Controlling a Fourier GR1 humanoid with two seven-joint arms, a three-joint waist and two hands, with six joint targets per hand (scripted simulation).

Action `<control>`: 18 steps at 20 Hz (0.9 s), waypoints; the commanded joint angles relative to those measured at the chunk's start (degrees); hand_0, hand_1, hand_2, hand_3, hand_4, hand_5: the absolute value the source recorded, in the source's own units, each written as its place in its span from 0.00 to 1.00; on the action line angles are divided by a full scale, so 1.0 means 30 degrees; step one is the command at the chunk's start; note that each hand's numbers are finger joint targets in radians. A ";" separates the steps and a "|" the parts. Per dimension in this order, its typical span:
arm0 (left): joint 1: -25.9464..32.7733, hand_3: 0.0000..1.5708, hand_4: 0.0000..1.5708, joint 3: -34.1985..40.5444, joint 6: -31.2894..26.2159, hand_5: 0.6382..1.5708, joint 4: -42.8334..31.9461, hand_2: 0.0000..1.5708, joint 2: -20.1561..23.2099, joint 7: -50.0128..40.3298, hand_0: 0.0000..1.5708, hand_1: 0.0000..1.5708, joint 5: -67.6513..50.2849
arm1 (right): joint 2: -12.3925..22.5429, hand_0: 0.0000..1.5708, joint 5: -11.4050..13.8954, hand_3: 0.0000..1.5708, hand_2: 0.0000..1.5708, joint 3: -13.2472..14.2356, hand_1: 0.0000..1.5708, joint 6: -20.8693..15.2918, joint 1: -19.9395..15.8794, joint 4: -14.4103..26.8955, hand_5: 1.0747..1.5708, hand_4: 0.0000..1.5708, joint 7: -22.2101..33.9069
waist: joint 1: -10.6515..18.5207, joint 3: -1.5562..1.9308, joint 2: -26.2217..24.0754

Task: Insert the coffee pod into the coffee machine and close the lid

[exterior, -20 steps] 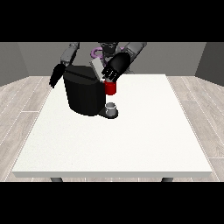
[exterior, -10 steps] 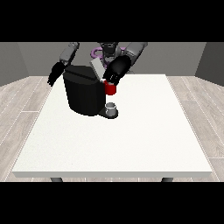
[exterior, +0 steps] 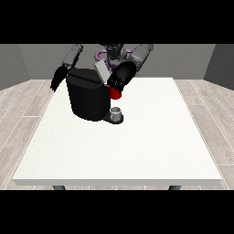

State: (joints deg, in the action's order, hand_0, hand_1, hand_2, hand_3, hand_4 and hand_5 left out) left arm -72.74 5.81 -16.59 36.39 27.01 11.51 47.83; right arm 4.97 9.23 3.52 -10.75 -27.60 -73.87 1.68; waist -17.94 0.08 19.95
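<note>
The hand at the view's left [exterior: 57, 80] hangs beside the far left corner of the white table [exterior: 137, 151], just left of the coffee machine; whether its fingers are spread or curled cannot be told. The black coffee machine [exterior: 87, 98] stands on the table near its far edge, left of centre, with its grey lid [exterior: 102, 71] raised and tilted at the top. A small grey cup [exterior: 117, 112] sits on the machine's base at its right side. Directly above the cup is a red thing at the machine [exterior: 115, 93]. The hand at the view's right [exterior: 120, 77] is at the machine's upper right, just above the red thing and beside the lid; its finger posture cannot be told. The coffee pod cannot be made out.
</note>
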 commanded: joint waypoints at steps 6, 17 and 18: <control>-0.0311 0.62 0.00 0.0294 0.0725 1.00 -0.0505 0.77 0.0150 0.0437 0.78 0.78 0.0185 | -0.0782 0.00 0.0613 0.00 0.00 -0.0832 0.00 -0.0569 0.0122 -0.0533 1.00 0.05 0.0495 | -0.0456 -0.0026 0.0150; -0.0338 0.38 0.00 -0.0106 0.2175 1.00 -0.0409 0.49 0.2064 0.2369 0.32 0.32 0.1516 | 0.0043 0.00 0.0917 0.00 0.00 -0.0742 0.00 -0.0256 -0.0457 -0.1113 1.00 0.07 0.0625 | -0.0607 -0.0031 0.1211; -0.0460 0.35 0.00 -0.0294 0.2466 1.00 -0.0155 0.44 0.1199 0.1144 0.00 0.00 0.1729 | -0.0163 0.00 0.0730 0.00 0.00 -0.0505 0.00 -0.0397 -0.0194 -0.0380 1.00 0.12 0.0059 | -0.0622 -0.0020 0.1112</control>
State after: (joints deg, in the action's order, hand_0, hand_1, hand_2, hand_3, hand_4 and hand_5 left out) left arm -74.04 5.20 -12.22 36.22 31.16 16.92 51.42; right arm 4.41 11.54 1.69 -11.94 -28.16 -75.52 1.97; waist -19.52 0.09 23.16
